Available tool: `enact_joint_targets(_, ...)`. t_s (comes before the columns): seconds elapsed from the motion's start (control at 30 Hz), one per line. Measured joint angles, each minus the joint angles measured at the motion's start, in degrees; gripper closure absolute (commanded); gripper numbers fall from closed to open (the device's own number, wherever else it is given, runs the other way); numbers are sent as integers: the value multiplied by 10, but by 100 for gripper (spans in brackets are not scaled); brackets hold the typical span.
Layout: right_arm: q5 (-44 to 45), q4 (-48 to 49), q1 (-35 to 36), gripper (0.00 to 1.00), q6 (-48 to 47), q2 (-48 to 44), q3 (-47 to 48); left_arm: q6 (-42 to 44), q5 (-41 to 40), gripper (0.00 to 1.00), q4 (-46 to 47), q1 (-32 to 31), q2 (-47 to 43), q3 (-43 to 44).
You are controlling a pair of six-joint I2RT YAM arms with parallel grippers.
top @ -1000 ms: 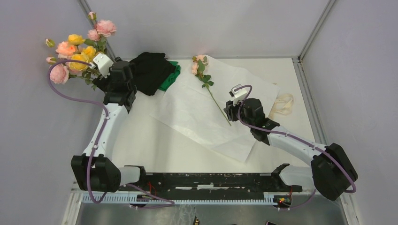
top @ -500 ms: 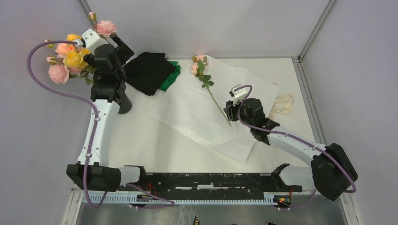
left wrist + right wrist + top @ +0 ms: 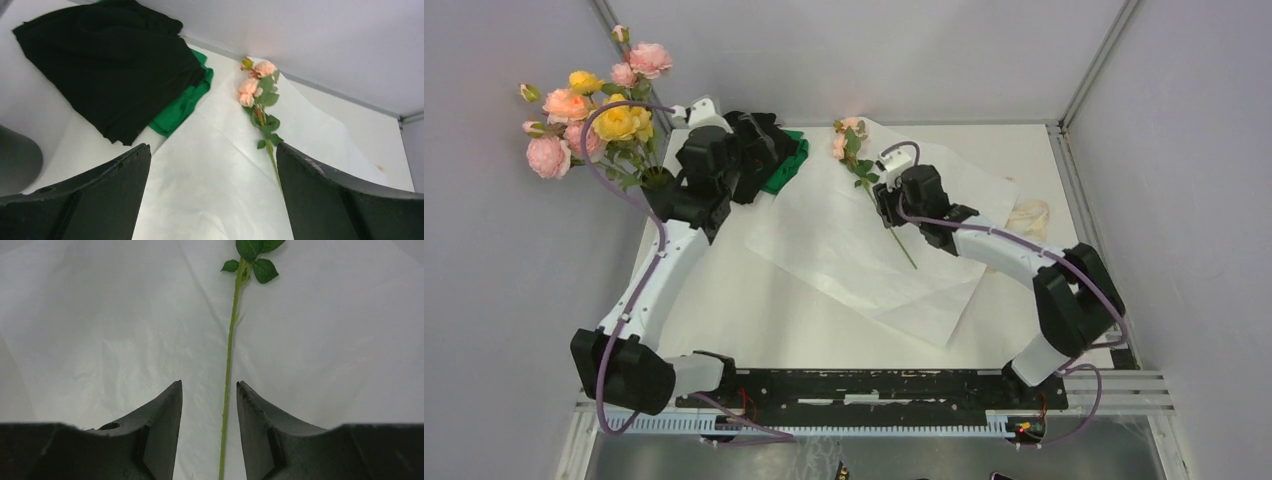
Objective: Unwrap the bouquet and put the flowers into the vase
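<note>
R gripper [image 3: 209, 385] straddles stem [image 3: 229, 365] running to 12 o'clock, jaws apart, prob. untouched; L gripper [image 3: 212, 150] gapes empty. Close low, you grab paper [image 3: 100, 315] too.

Left gripper [image 3: 212, 150] jaws spread wide above paper [image 3: 320, 135] bearing a rose stem [image 3: 263, 107]; cloth [image 3: 110, 65] lies by the tabletop's far edge.

Counted one white paper sheet [image 3: 824, 250]. On it lay one loose stem [image 3: 269, 122] with two pink roses and a bud. Left of the sheet sat one cloth heap [image 3: 115, 65] and one bunch of flowers [image 3: 594, 115], roughly ten heads. One ribbon [image 3: 1029, 218] was at the sheet's right.
</note>
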Motion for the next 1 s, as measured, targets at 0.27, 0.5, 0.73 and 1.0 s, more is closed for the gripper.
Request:
enact_joint_targets(0.27,5,-123,0,53,-30,178,219,19,-115,0,5,-154,18,-35)
enact_joint_targets(0.5,13,-196,0,59,-48,267,306,19,-165,0,9,-190,64,-93)
enact_joint_targets(0.73,31,-224,-1,60,-57,322,358,19,-181,0,25,-197,59,-109)
enact_joint_targets(1.0,35,-226,-23,61,-60,348,366,19,-186,0,31,-205,57,-123)
